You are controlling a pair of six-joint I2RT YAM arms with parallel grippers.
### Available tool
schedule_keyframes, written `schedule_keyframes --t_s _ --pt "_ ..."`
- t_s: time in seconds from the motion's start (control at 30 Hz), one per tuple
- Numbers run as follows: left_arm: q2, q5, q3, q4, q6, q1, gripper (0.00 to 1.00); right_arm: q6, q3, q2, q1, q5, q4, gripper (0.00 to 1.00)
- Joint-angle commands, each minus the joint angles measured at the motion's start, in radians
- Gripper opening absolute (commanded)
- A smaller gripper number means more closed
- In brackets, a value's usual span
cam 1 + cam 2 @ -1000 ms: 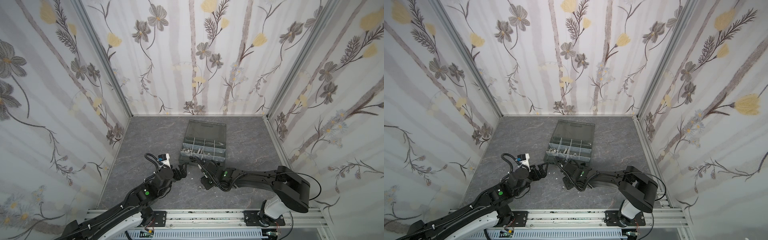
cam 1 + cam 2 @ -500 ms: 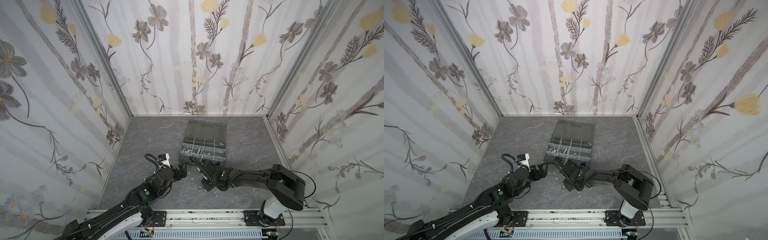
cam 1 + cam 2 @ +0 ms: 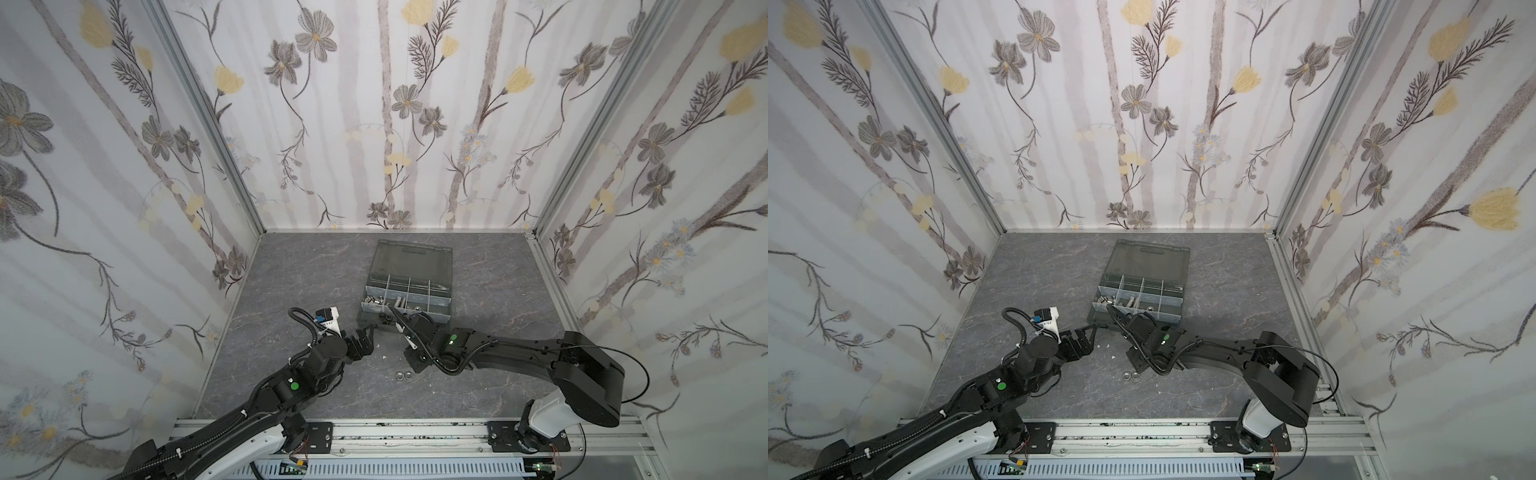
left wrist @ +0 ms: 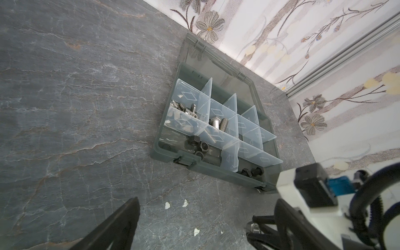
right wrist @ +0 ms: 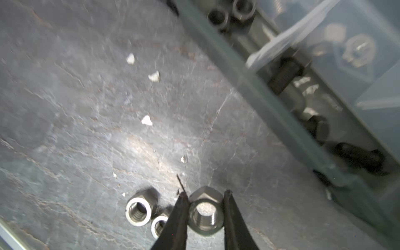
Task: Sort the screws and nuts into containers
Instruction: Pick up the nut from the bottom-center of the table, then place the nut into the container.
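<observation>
Right fingers (image 5: pixel 179 218): 2 thin black blades, drawn in narrow. We see 1 on each side of a silver nut, pressing its flats.
Held nut (image 5: pixel 205 213): silver and hexagonal, with its threaded bore facing the right wrist camera. The left wrist view shows it as a bright speck (image 4: pixel 255 227) in the tips. We cannot tell whether it is clear of the table.
Right gripper (image 5: pixel 205 192): low over the table, between the loose nuts and the case's front wall.
Loose nuts (image 5: pixel 138 208): 2 silver ones, side by side on the table, just beside the held nut. Both top views show the pair (image 3: pixel 398 376) (image 3: pixel 1124 376) in front of the case.
White flecks (image 5: pixel 147 120): small chips scattered on the table between the nuts and the case.
Left fingers (image 4: pixel 123 220): spread wide, nothing between them.
Left gripper (image 4: pixel 206 200): faces the case's front wall, near its corner.
Organiser case (image 4: pixel 216 172): dark grey, standing on the table.
Lid (image 3: pixel 409 259): smoky, swung open, lying behind the tray.
Compartments (image 4: pixel 249 127): split by pale translucent dividers.
Silver screws (image 4: pixel 218 124): 2, lying together in 1 inner compartment.
Black nuts (image 4: pixel 200 147): a few in the front compartment nearest the left gripper.
Black screws (image 4: pixel 252 172): in the neighbouring front compartment.
Table (image 3: pixel 316 270): grey, stone-patterned.
</observation>
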Motion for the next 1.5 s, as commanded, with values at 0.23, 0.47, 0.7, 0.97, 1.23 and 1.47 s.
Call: schedule_keyframes --t_s 0.23,0.47,0.7,0.97,1.23,1.47 --pt "0.021 0.020 0.020 0.024 -0.005 0.001 1.00 -0.093 0.176 -0.003 -0.248 -0.014 0.011 0.21" --pt "0.031 0.043 0.024 0.024 -0.006 0.001 1.00 -0.078 0.276 0.137 -0.301 -0.001 0.025 0.20" --pt "0.045 0.066 0.016 0.025 -0.025 -0.002 0.99 -0.025 0.274 0.195 -0.315 -0.020 0.076 0.20" --pt "0.061 0.067 0.020 0.027 -0.027 -0.001 0.99 -0.021 0.278 0.212 -0.319 -0.028 0.078 0.34" --pt "0.072 0.070 0.024 0.030 -0.025 -0.001 0.99 -0.023 0.286 0.202 -0.324 -0.036 0.077 0.40" --pt "0.078 0.089 0.022 0.031 -0.011 -0.001 0.92 -0.023 0.273 0.164 -0.326 -0.054 0.078 0.40"
